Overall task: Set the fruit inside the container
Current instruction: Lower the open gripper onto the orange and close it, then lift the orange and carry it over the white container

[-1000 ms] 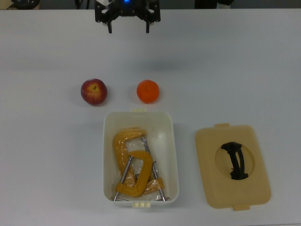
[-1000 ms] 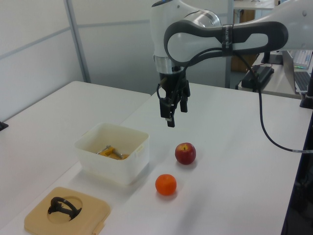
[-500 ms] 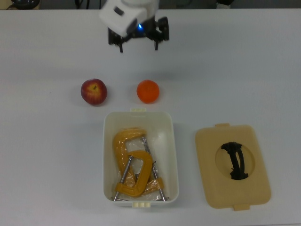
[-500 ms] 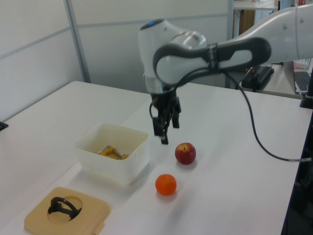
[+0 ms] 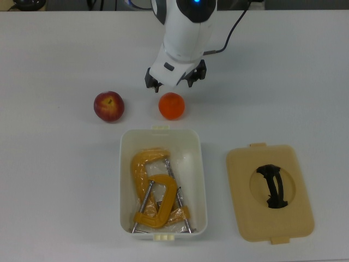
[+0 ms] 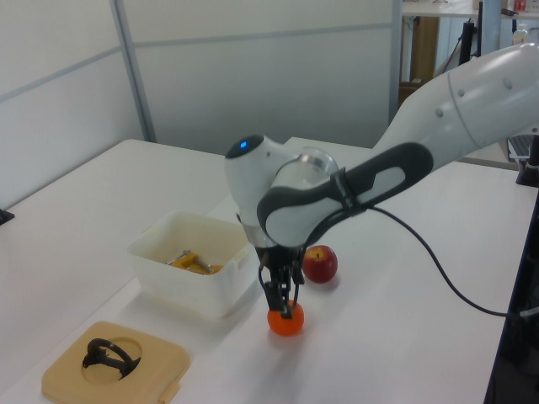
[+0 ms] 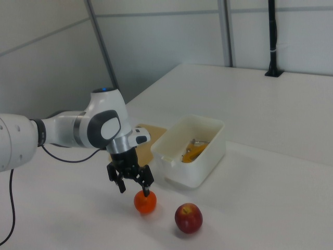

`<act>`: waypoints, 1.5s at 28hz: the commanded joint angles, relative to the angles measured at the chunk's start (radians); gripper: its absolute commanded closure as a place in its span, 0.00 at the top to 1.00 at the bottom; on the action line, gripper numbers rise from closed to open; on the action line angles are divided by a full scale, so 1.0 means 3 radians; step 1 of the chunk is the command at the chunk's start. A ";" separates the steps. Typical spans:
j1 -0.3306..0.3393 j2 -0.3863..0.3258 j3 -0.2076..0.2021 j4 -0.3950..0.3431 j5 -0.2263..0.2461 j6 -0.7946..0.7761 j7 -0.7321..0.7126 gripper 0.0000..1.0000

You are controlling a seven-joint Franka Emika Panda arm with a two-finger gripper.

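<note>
- the gripper (image 7: 133,183) has dropped from high above the far table edge, where it hung a second ago, to just over the orange (image 7: 145,202); the fruits and tub lie as they did then; this reads as the approach to the first pick
- the claw is released, fingers spread wide and nothing between them; in the right view one fingertip (image 7: 146,192) looks to be at or touching the orange's top, the other out to the side, so the fruit is not yet straddled
- the orange sits on the table (image 5: 283,71), just beside the short end of the container (image 5: 202,180); the apple (image 5: 109,106) lies near it on the top view's left, apart from both
- neither fruit is in the container, which already holds yellow c-clamps (image 5: 155,191); the lid (image 5: 269,194) lies flat beside it, on the top view's right
- the top view shows the gripper offset toward the far side of the orange, but the wrist hides its height; the left view puts the fingers right on the orange and hides their spread; only the right view shows the open gap
</note>
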 commanded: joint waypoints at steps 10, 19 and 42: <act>0.0023 0.0315 -0.0022 -0.0016 -0.0068 0.0504 0.0129 0.85; -0.0008 0.0014 -0.0027 0.0015 -0.0063 0.0228 0.0129 0.36; -0.0166 0.0283 -0.0063 0.0843 -0.0701 0.1208 0.1089 0.42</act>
